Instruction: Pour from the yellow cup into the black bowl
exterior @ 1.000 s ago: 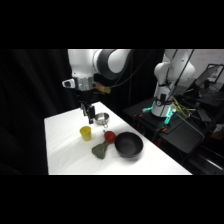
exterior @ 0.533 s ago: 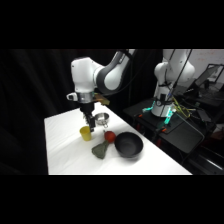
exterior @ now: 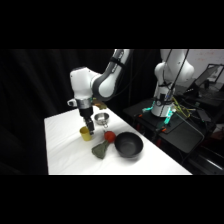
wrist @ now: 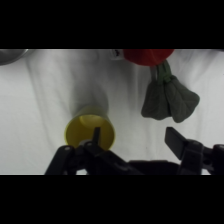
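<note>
Wrist view: tool (wrist: pixel 134 136) (spread) over yellow cup (wrist: pixel 89 131)

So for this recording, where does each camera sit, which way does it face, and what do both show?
Side view: fixed beside the white table, looking across and down; shows the white arm and its tool above the small plain yellow cup, near the wide black bowl.
Wrist view: on the wrist, looking down past the tool; black linkage and fingers show.
Shared: yellow cup, grey-green cloth, red object.
</note>
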